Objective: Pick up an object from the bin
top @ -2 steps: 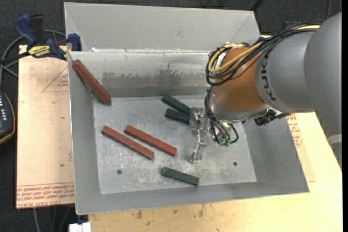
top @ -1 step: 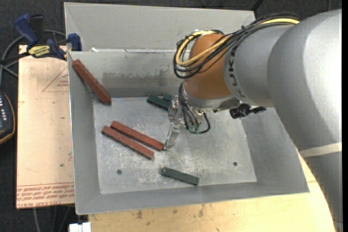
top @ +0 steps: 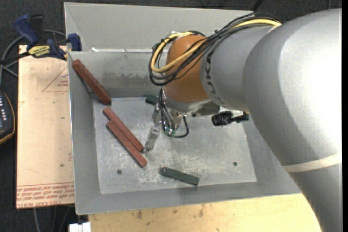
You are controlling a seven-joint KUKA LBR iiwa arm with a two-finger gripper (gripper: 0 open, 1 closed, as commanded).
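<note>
Here the gripper (top: 151, 140) — its state I cannot tell — seemingly touches brown sticks (top: 126, 144)

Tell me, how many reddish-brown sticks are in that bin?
3. One stick leans in the back-left corner; two sticks lie side by side on the floor, left of the gripper. The arm may hide more.

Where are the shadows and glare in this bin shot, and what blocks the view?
Camera view: the floor of the grey metal bin is evenly lit, with no strong glare. A darker band of shade runs along its back wall, beside the leaning brown flat stick. The robot's large grey arm hides the bin's right side.
</note>
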